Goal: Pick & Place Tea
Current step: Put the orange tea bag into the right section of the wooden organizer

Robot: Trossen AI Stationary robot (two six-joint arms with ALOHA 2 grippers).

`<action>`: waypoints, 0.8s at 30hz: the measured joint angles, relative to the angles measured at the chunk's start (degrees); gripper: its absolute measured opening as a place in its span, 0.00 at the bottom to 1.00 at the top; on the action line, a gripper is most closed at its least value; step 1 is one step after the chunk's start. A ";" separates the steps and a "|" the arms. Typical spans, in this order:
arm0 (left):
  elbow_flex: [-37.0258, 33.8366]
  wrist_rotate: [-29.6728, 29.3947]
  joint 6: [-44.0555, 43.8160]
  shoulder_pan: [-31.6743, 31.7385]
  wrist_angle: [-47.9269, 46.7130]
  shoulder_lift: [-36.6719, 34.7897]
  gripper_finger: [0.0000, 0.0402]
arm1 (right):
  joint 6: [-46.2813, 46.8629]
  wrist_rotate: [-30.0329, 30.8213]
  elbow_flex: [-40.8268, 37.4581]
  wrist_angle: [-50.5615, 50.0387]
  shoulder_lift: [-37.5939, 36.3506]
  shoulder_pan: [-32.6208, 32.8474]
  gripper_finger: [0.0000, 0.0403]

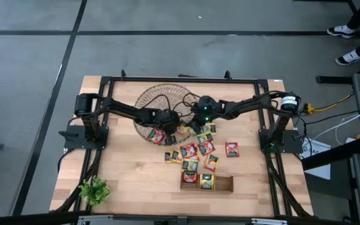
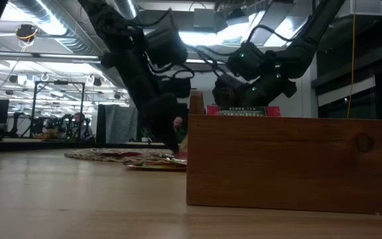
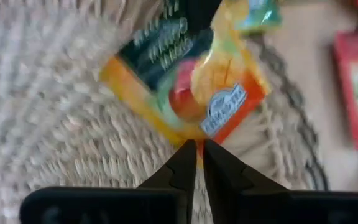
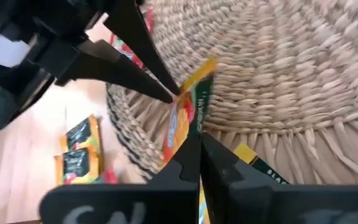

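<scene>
An orange-and-yellow tea sachet [image 3: 185,81] with a dark green printed part is held over the near right rim of the round wicker dish [image 1: 158,100]. My left gripper [image 3: 196,144] is shut on one corner of it. My right gripper [image 4: 196,138] is shut on the opposite side of the same sachet [image 4: 188,112]; the left gripper [image 4: 176,96] shows in that view too. Several more tea sachets [image 1: 199,150] lie flat on the table between the dish and the wooden tray [image 1: 206,182]. My left gripper pinches the sachet's orange corner [image 3: 199,132] between its two fingers, slanting down from the table's left. The sachet spreads out beyond the fingertips over the wicker dish. Whether it still touches the dish I cannot tell. My right gripper pinches the sachet's opposite edge [image 4: 190,127] between its two fingers, slanting down from the table's right. The sachet stands on edge between the two grippers, above the dish's rim [image 4: 135,130].
The wooden tray [image 2: 290,159] stands near the table's front edge with sachets [image 1: 199,180] in its left compartments. A red sachet [image 1: 232,149] lies apart to the right. A small green plant [image 1: 94,190] stands at the near left corner. Another yellow sachet [image 4: 253,160] lies under my right gripper.
</scene>
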 joint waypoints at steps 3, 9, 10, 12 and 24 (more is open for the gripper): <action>0.07 -0.50 0.52 0.00 -1.38 -3.04 0.07 | -0.68 0.03 -0.02 -1.80 -2.26 -0.02 0.01; 0.22 -1.28 0.77 0.00 -3.92 -8.65 0.08 | -2.28 0.45 -0.01 -7.12 -8.21 -0.02 0.01; 0.22 -1.34 0.77 0.00 -4.54 -9.45 0.08 | -2.50 0.44 0.00 -8.77 -9.50 -0.02 0.01; 0.22 -1.35 1.09 0.00 -5.32 -10.84 0.07 | -3.53 0.00 -0.01 -12.12 -12.32 0.20 0.01; -0.20 -2.20 1.21 0.00 -8.46 -12.96 0.07 | -1.07 -5.64 -0.02 -30.87 -31.36 5.62 0.01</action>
